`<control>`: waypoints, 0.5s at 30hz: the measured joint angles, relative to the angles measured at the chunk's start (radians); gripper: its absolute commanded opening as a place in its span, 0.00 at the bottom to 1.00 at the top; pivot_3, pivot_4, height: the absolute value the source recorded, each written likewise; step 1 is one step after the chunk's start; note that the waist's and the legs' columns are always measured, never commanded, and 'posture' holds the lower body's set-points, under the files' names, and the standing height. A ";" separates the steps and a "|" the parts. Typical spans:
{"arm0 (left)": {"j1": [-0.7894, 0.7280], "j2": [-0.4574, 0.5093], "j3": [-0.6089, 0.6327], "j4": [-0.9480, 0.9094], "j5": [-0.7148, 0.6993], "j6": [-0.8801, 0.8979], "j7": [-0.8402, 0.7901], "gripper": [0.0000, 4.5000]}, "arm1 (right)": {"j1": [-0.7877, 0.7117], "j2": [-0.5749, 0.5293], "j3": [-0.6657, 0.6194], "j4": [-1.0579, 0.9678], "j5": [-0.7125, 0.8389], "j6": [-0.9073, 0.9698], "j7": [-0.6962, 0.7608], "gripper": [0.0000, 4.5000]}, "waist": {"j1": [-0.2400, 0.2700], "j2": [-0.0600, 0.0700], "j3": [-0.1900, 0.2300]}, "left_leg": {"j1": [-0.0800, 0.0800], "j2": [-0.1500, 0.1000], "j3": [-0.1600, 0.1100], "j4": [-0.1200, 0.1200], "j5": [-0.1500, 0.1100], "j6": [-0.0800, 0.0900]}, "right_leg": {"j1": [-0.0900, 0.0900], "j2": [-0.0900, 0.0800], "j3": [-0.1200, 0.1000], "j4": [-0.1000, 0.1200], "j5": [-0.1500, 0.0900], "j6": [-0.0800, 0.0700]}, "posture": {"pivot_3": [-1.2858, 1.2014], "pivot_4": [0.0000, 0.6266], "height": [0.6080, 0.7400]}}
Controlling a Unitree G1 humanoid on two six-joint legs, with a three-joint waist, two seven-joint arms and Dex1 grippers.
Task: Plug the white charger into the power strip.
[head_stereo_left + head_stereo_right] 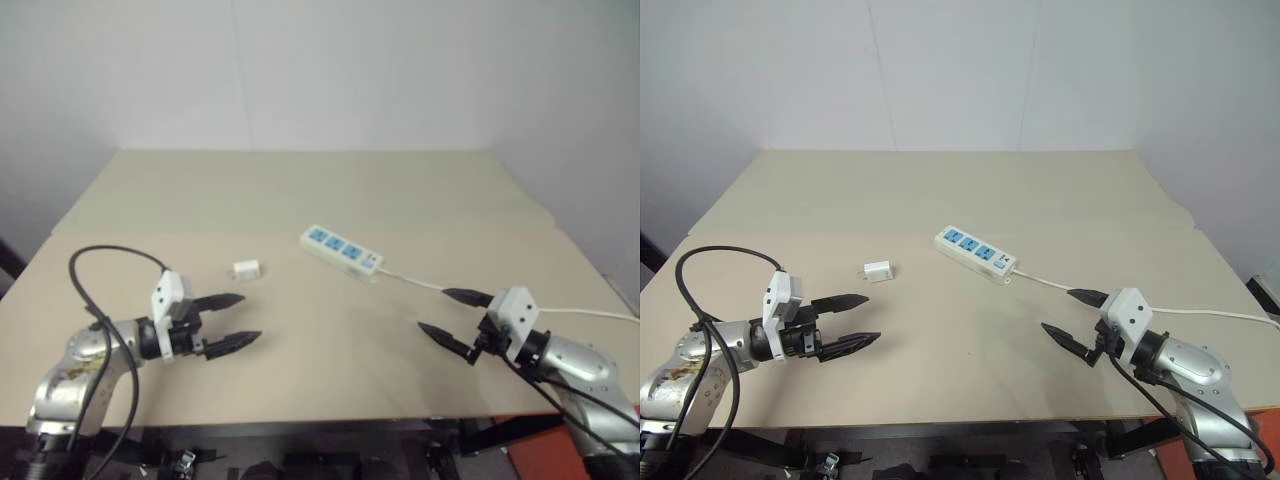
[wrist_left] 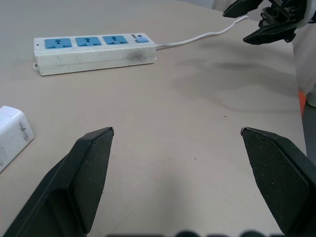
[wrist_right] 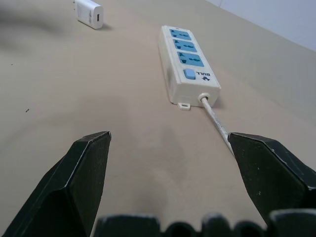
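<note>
Hovering over a beige table, both of my arms hang apart with nothing in either grip; my left gripper has its two black fingers spread wide and empty, pointing toward the middle of the table; my right gripper is likewise splayed and empty, angled inward from the other side.

Between them, farther back on the tabletop, lies the power strip, flat, with its three blue socket panels facing up and running diagonally; the switch end points toward my right side, and its thin white cord trails off from that end, passing just behind my right gripper and on to the table's right edge.

The white charger sits on the table by itself, to the left of the strip and apart from it, not plugged in; it lies just ahead of my left fingers, near them but not touching; in my left wrist view it shows beside one fingertip, with the strip beyond it; my right wrist view looks along the strip from its cord end, with the charger past the far end.
</note>
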 measured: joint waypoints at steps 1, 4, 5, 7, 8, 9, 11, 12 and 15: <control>0.000 0.000 0.000 0.000 0.001 -0.002 0.001 1.00 | 0.000 0.000 0.000 0.000 -0.002 0.000 0.000 0.99 | 0.000 0.000 0.000 | 0.000 0.000 0.000 0.000 0.000 0.000 | 0.000 0.000 0.000 0.000 0.000 0.000 | 0.52 0.24 1.00; 0.000 -0.004 -0.003 0.000 0.010 -0.014 0.003 1.00 | 0.000 0.000 0.000 0.000 -0.006 0.000 -0.001 0.99 | 0.000 0.000 0.000 | 0.000 0.000 0.000 0.000 0.000 0.000 | 0.000 0.000 0.000 0.000 0.000 0.000 | 0.52 0.24 1.00; 0.000 -0.005 -0.005 0.000 0.010 -0.015 0.003 1.00 | 0.000 0.000 0.000 0.000 -0.007 0.000 -0.001 0.99 | 0.000 0.000 0.000 | 0.000 0.000 0.000 0.000 0.000 0.000 | 0.000 0.000 0.000 0.000 0.000 0.000 | 0.52 0.24 1.00; 0.000 -0.006 -0.009 0.001 0.011 -0.016 0.003 1.00 | 0.000 0.000 0.000 0.000 -0.011 0.000 -0.001 0.99 | 0.000 0.000 0.000 | 0.000 0.000 0.000 0.000 0.000 0.000 | 0.000 0.000 0.000 0.000 0.000 0.000 | 0.52 0.24 1.00; 0.000 -0.006 -0.011 0.001 0.011 -0.016 0.003 1.00 | 0.000 0.000 0.001 0.000 -0.011 0.000 -0.001 0.99 | 0.000 0.000 0.000 | 0.000 0.000 0.000 0.000 0.000 0.000 | 0.000 0.000 0.000 0.000 0.000 0.000 | 0.52 0.24 1.00; 0.000 -0.006 -0.012 0.001 0.012 -0.016 0.003 1.00 | 0.000 0.000 0.000 0.000 -0.011 0.001 -0.001 0.99 | 0.000 0.000 0.000 | 0.000 0.000 0.000 0.000 0.000 0.000 | 0.000 0.000 0.000 0.000 0.000 0.000 | 0.52 0.24 1.00; 0.000 -0.006 -0.012 0.001 0.014 -0.016 0.004 1.00 | -0.006 0.000 0.002 0.006 -0.012 0.008 -0.002 0.99 | 0.000 0.000 0.000 | 0.000 0.000 0.000 0.000 0.000 0.000 | 0.000 0.000 0.000 0.000 0.000 0.000 | 0.52 0.24 1.00; -0.001 -0.006 -0.013 0.002 0.016 -0.016 0.006 1.00 | -0.018 0.000 0.006 0.022 -0.015 0.009 -0.003 0.99 | -0.001 0.000 0.000 | 0.000 0.000 0.000 0.000 0.000 0.000 | 0.000 0.000 0.000 0.000 0.000 0.000 | 0.52 0.24 1.00; -0.011 -0.008 -0.020 0.009 0.020 -0.018 0.008 1.00 | -0.095 0.000 0.032 0.110 -0.037 0.009 0.000 0.99 | -0.004 0.000 0.000 | 0.001 0.000 0.002 0.000 0.000 0.000 | 0.000 0.000 0.001 0.001 0.000 0.000 | 0.52 0.24 1.00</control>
